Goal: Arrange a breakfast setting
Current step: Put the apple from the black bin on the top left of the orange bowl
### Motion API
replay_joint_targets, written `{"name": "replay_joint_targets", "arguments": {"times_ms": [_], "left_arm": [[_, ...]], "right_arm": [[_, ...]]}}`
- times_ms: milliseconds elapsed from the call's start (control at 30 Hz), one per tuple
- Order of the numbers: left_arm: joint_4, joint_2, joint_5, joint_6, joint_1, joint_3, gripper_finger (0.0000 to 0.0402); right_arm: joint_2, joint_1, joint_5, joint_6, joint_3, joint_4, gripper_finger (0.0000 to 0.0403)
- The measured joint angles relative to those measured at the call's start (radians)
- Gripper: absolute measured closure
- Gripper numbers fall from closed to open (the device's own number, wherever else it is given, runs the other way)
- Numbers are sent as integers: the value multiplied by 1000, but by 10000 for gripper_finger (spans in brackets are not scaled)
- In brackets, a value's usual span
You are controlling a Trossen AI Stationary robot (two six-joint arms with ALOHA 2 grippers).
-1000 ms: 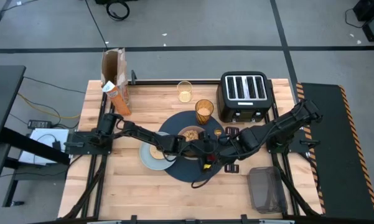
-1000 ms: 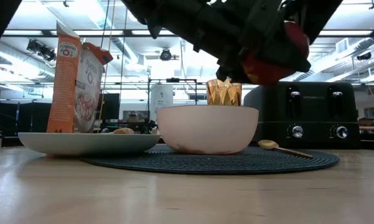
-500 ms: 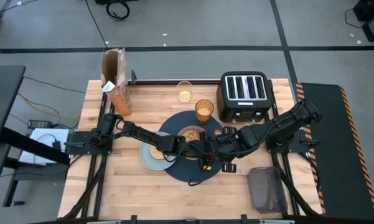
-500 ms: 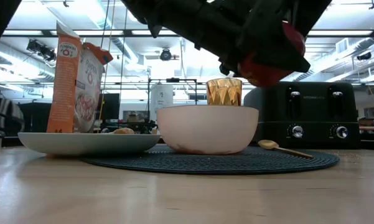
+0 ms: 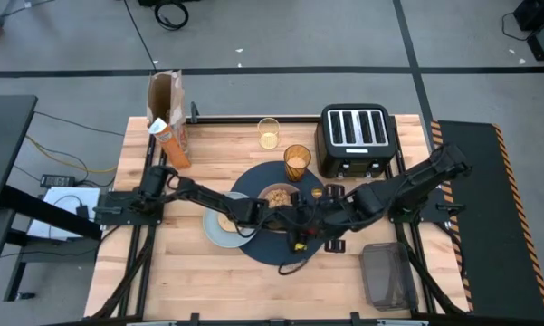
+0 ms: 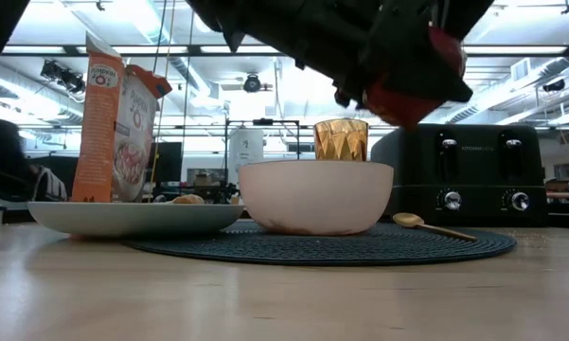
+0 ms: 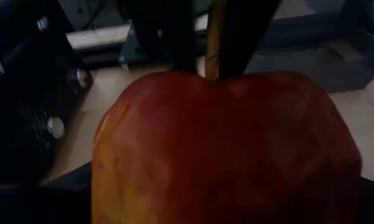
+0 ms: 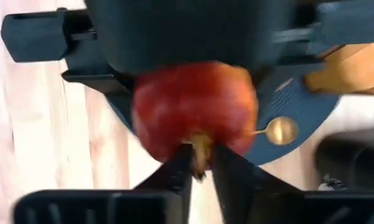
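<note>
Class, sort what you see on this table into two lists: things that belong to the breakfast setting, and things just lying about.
Belongs to the setting: navy placemat, pale plate, pinkish bowl, gold spoon, amber tumbler, red apple, bagel.

Just lying about: black toaster, orange cereal box, clear glass, dark lidded container.

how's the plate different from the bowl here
The plate is flat, shallow and pale blue-grey; the bowl is deep, rounded and pinkish. The plate sits partly off the placemat, holding a bagel; the bowl sits on it. Both rest upright on the table.
</note>
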Motion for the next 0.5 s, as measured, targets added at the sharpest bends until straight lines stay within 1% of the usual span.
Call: {"name": "replay_joint_targets", "arguments": {"times_ms": [133, 200, 300, 400, 500], "left_arm": [[10, -22, -26, 39, -30, 0, 76], [14, -36, -36, 40, -40, -2, 76], [59, -76, -35, 40, -50, -54, 76], [171, -167, -34, 18, -54, -182, 76], [346, -289, -49, -2, -54, -372, 76]], "right_arm": [[-64, 43, 85, 19, 0, 26, 297], [-105, 68, 146, 27, 0, 44, 272], [-166, 105, 264, 46, 1, 87, 242], [-215, 146, 344, 53, 1, 119, 223], [-240, 179, 406, 52, 1, 150, 217]]}}
